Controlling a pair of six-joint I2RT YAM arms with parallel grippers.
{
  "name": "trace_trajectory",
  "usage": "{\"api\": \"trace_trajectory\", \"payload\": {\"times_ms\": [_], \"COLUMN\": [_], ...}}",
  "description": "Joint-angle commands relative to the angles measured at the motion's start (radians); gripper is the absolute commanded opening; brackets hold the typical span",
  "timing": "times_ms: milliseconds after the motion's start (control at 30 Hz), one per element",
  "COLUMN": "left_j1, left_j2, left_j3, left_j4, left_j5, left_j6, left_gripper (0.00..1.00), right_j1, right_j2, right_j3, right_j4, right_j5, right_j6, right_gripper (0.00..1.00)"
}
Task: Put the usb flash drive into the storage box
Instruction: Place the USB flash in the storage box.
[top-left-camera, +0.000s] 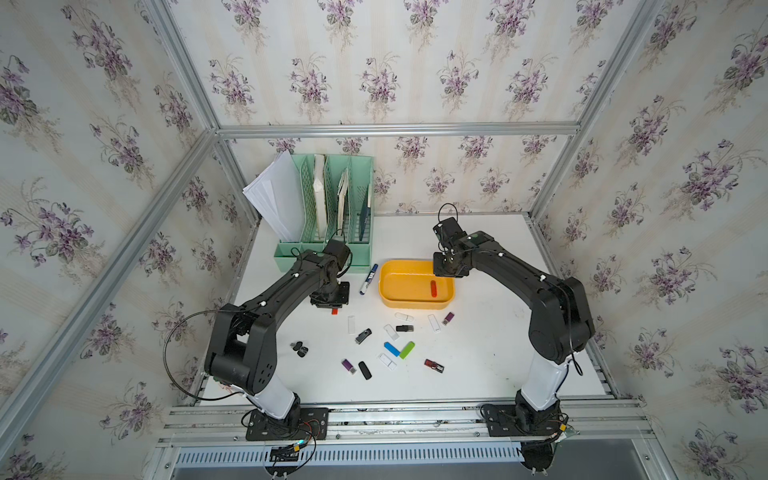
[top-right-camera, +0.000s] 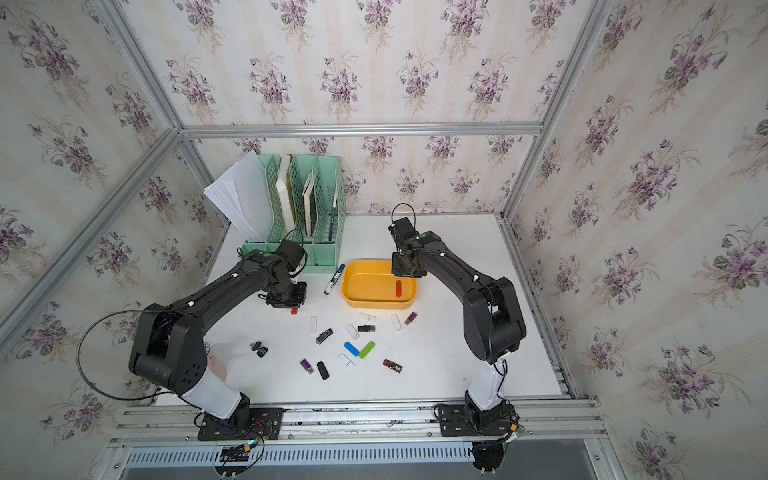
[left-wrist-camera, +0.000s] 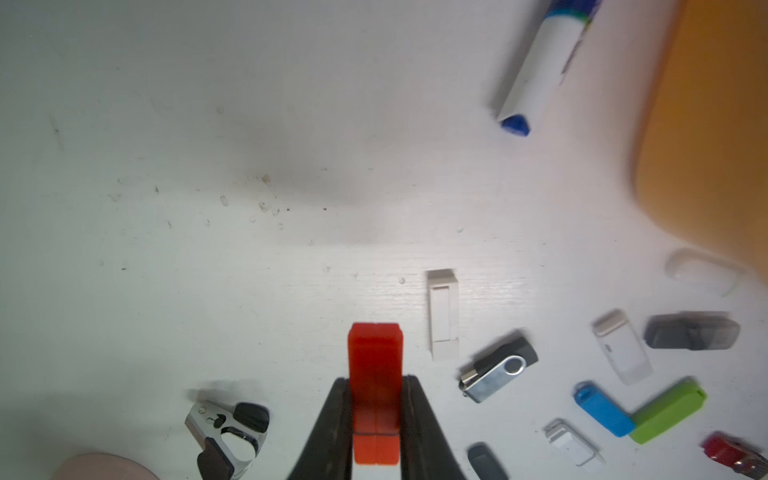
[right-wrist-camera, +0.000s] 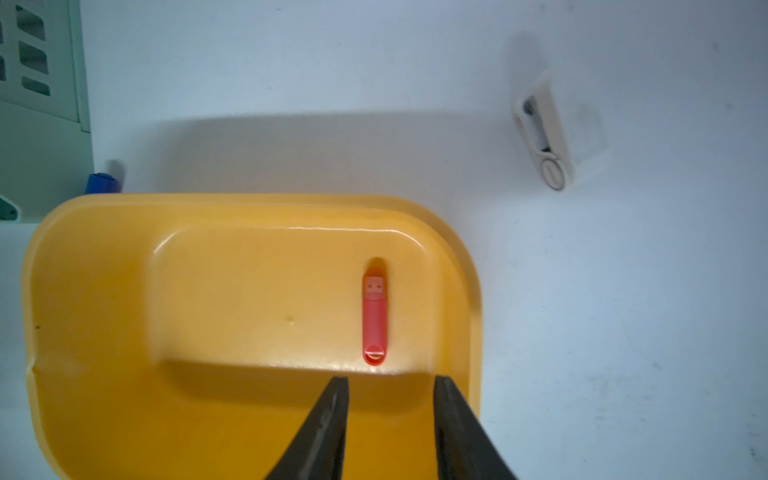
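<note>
The left gripper (left-wrist-camera: 376, 382) has its jaws pinching a red flash drive (left-wrist-camera: 376, 353) by its long sides, over the white table (left-wrist-camera: 208, 124) and just left of the marker (left-wrist-camera: 536, 79) that lies beside the storage box (top-left-camera: 385, 286). The right gripper (right-wrist-camera: 390, 381) hangs over the box's right end, jaws spread with nothing between them, and a pink-red flash drive (right-wrist-camera: 375, 316) lies flat on the box floor below. Other flash drives (top-left-camera: 391, 348) lie scattered on the table in front of the box.
</note>
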Motion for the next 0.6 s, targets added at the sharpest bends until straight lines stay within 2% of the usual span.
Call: {"api": "trace_trajectory", "payload": {"times_ms": [0,300,567], "left_j1": [-0.031,-0.155,-0.247], "left_j2": [0.033,0.255,0.505], "left_j3": [0.099,0.476,0.795], "left_j4": [-0.065,-0.150,-0.218], "left_j5": [0.001,0.011,0.011], "left_j6": [0.018,0.022,0.036], "left_gripper": [0.20,0.20,0.19], "right_j1": [-0.045,-0.152,-0.180], "right_j2": [-0.084,-0.269,-0.336], "right_j3": [-0.081,-0.326,-0.467], "right_j4": [0.012,0.052,0.115], "right_j5": [-0.004,-0.042,-0.115], "right_j6": [0.024,0.034,0.063], "right_gripper": [0.40,0.40,0.40]}}
